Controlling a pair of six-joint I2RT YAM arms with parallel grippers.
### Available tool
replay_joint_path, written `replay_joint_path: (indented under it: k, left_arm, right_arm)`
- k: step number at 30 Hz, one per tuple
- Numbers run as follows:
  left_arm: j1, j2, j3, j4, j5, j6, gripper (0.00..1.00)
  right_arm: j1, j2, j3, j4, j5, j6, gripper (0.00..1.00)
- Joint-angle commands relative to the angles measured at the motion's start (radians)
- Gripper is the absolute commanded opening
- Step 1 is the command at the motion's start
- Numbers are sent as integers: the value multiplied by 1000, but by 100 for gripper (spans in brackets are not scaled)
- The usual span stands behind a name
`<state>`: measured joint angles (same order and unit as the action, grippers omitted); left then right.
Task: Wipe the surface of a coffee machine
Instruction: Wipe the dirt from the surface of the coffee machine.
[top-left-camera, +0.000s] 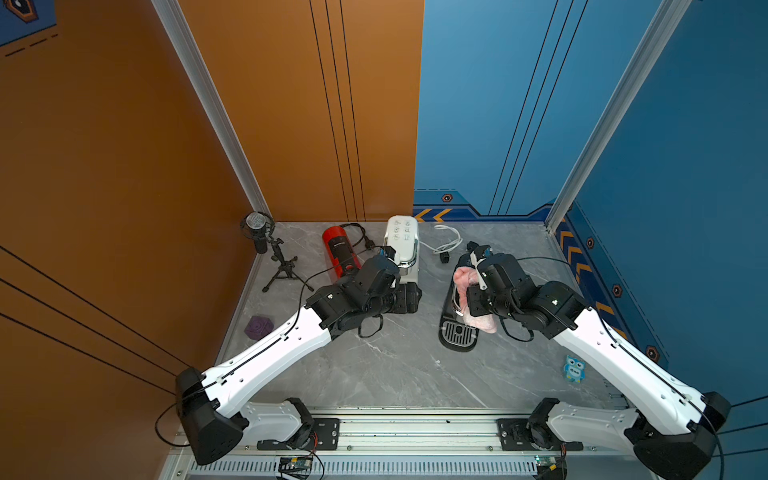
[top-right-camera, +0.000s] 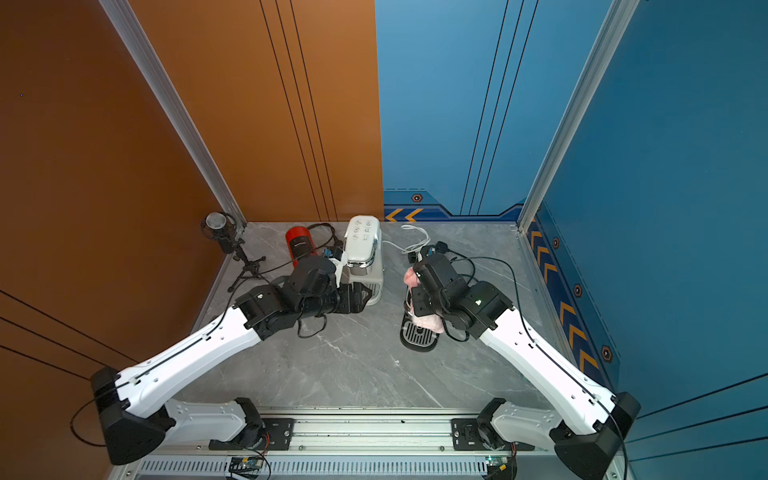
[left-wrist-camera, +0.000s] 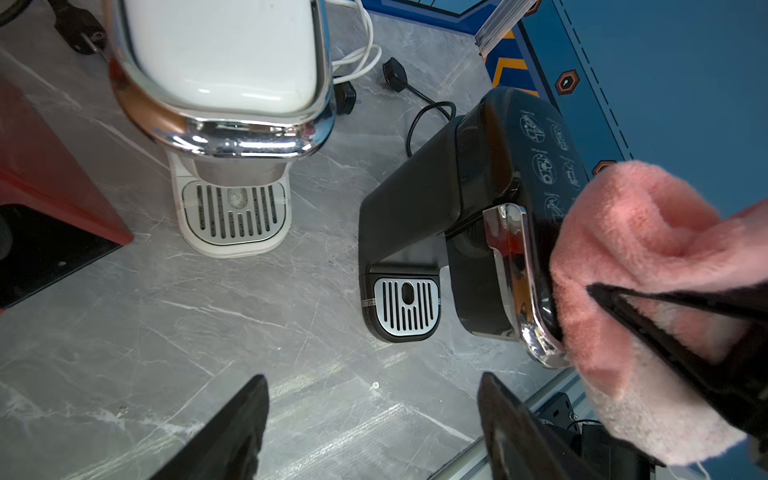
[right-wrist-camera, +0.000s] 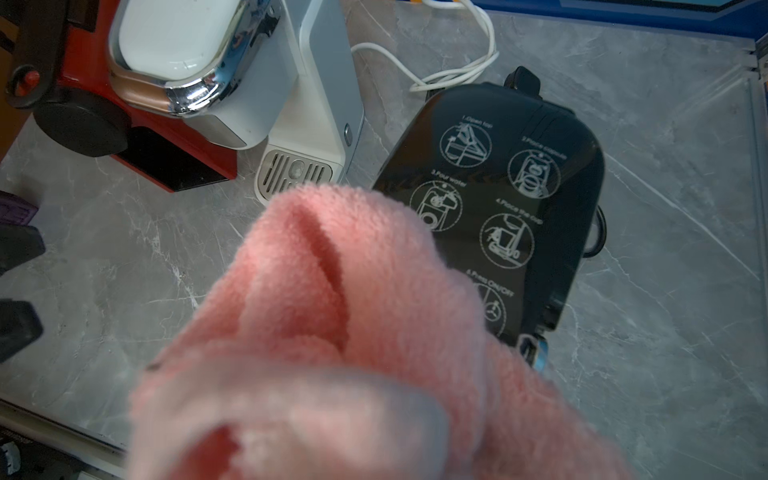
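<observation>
Pink cloth (left-wrist-camera: 648, 257) in right claw (top-left-camera: 465, 291), left claw (left-wrist-camera: 371, 384) agape

Right wrist view: the pink cloth (right-wrist-camera: 332, 332) fills the foreground, its nearest fold blurred, and covers the front of the black coffee machine (right-wrist-camera: 519, 187) lid, with the ON/OFF icon half hidden. Of the right gripper (left-wrist-camera: 611, 303), the left wrist view shows one finger; the other is buried in cloth. In both top views the black coffee machine sits mostly under the right wrist, with its drip tray (top-left-camera: 457, 334) exposed. The red machine (left-wrist-camera: 54, 174) and white machine (left-wrist-camera: 220, 54) are cropped by frame edges. The lid icons (top-right-camera: 362, 230) are large enough to read in the right wrist view.
</observation>
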<state>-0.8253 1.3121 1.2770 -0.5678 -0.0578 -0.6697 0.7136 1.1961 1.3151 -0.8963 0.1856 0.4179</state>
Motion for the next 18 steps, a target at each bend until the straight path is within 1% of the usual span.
replay_joint_path:
  k: [1, 3, 5, 7, 10, 14, 15, 16, 18]
  left_arm:
    - [-11, 36, 69, 28, -18, 18, 83]
    - [-12, 62, 90, 28, -18, 18, 88]
    - [-15, 84, 103, 27, 1, 10, 99]
    - [-21, 103, 112, 26, 18, -7, 99]
    - [-40, 123, 135, 27, 30, -16, 99]
    - [-86, 142, 151, 27, 1, -37, 99]
    - [-99, 146, 152, 27, -11, -48, 99]
    - [-109, 151, 151, 27, -18, -58, 99]
    - [-135, 162, 157, 27, -29, -60, 100]
  right_arm:
    - [-45, 3, -78, 30, -58, 5, 0]
    - [-75, -3, -106, 57, -73, 10, 0]
    - [-118, 4, -126, 97, -85, 8, 0]
    - [-175, 39, -131, 143, -135, 2, 0]
    - [-252, 138, -86, 177, -196, -16, 0]
    - [-356, 255, -27, 216, -242, -36, 0]
    - [-389, 286, -13, 217, -277, -33, 0]
    - [-410, 305, -4, 217, -301, -33, 0]
    - [-437, 317, -16, 233, -301, -31, 0]
